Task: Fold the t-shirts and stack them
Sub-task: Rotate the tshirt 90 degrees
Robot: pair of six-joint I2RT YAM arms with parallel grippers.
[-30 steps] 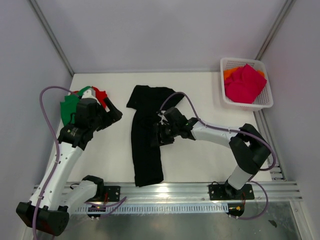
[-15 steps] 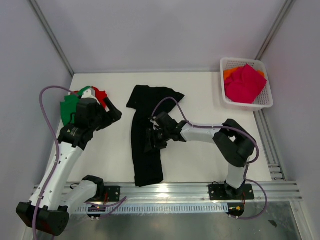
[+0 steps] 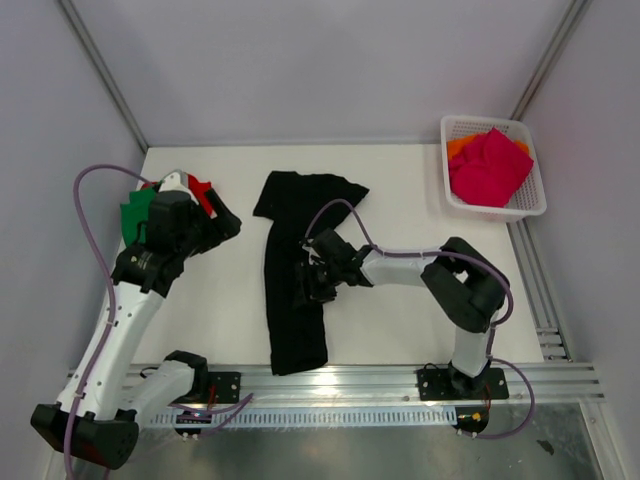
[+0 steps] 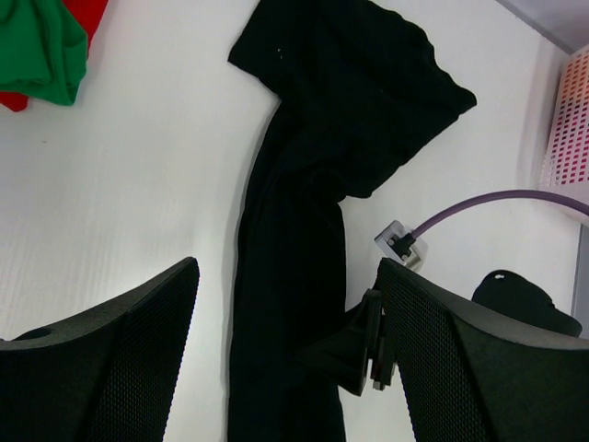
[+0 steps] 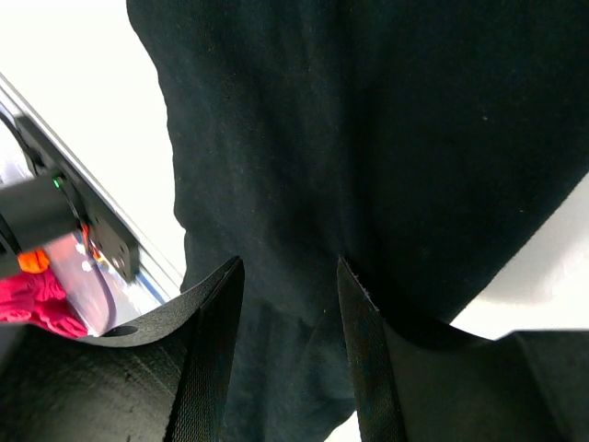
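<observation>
A black t-shirt (image 3: 292,325) is laid in a long narrow strip down the middle of the counter (image 3: 400,200), from the far side to the near edge. The right gripper (image 3: 305,283) is set down on its right edge, jaws half spread, with no cloth lifted. The left gripper (image 3: 228,222) is held wide open beside green (image 3: 135,213) and red (image 3: 203,190) shirts at the far left corner. Pink (image 3: 490,165) and orange (image 3: 460,146) shirts are kept in a white basket (image 3: 485,122) at the far right corner.
</observation>
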